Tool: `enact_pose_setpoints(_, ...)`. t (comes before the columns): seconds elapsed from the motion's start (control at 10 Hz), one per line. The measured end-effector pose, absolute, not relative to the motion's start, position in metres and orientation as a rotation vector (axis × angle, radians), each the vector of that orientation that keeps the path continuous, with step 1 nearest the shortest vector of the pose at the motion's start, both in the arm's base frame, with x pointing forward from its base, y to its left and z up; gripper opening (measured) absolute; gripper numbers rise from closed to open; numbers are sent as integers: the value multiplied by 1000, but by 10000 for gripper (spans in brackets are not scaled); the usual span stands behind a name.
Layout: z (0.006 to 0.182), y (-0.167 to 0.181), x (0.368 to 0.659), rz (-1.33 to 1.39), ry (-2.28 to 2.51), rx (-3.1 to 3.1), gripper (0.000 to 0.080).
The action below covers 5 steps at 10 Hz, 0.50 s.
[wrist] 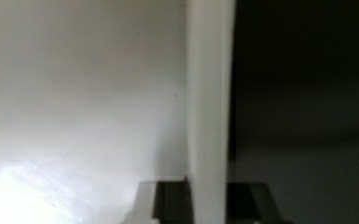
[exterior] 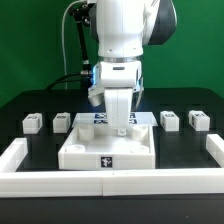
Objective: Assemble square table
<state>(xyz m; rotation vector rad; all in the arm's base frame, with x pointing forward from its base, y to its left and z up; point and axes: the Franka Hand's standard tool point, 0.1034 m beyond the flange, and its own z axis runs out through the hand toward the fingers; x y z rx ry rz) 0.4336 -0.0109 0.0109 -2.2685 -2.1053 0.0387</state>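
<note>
Four legs (exterior: 33, 122) appear only in the exterior view; wrist view shows the gripper (wrist: 204, 203) clenching the tabletop (wrist: 87, 100) rim

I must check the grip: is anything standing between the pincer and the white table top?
Nothing visible does. The pincer is shut directly on the table top at its far edge; the small legs stand apart at the sides.

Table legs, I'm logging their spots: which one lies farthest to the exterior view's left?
The leg at the row's outer end, left of the second leg; the other two lie right of the square tabletop.
</note>
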Motion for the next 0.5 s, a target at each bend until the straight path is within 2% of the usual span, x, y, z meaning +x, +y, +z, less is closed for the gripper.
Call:
enact_pose_setpoints(0.4,11,21,451,41,-2214,-2186,61)
enact_pose_setpoints(0.5,10,17,450,42,-2213,-2186,61)
